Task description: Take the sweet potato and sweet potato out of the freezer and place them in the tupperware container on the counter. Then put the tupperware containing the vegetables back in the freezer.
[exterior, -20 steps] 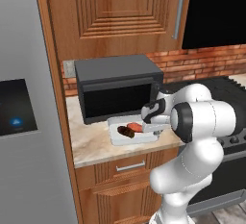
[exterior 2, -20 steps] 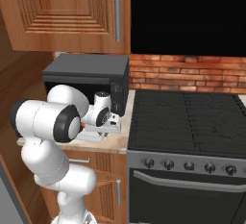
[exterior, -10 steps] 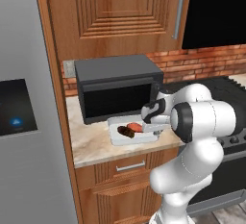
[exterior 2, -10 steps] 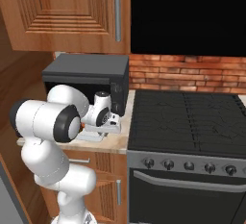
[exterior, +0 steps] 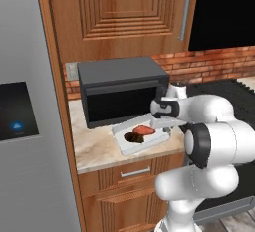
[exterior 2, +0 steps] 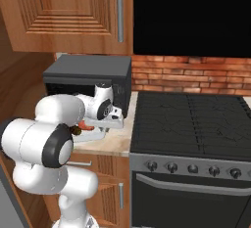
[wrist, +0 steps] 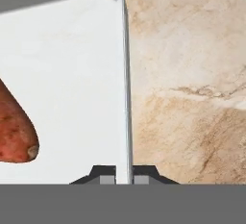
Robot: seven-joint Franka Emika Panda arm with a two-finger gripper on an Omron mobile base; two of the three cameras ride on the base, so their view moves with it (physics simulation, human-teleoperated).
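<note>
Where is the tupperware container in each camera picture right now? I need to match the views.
Left base view: the tupperware container sits mid-frame on the counter, in front of the microwave.
Right base view: left of centre, mostly behind the arm; its rim shows by the stove.
Hand view: its pale floor and wall take the left half, the hand shut on that wall.
Shared landmark: the orange-red sweet potato inside.

You get even, soft rendered light and sharp frames, free of glare and blur. The microwave [exterior: 122, 94] throws no visible shadow onto the counter [exterior: 97, 149]; the hand view has a grey surface at its top left.
</note>
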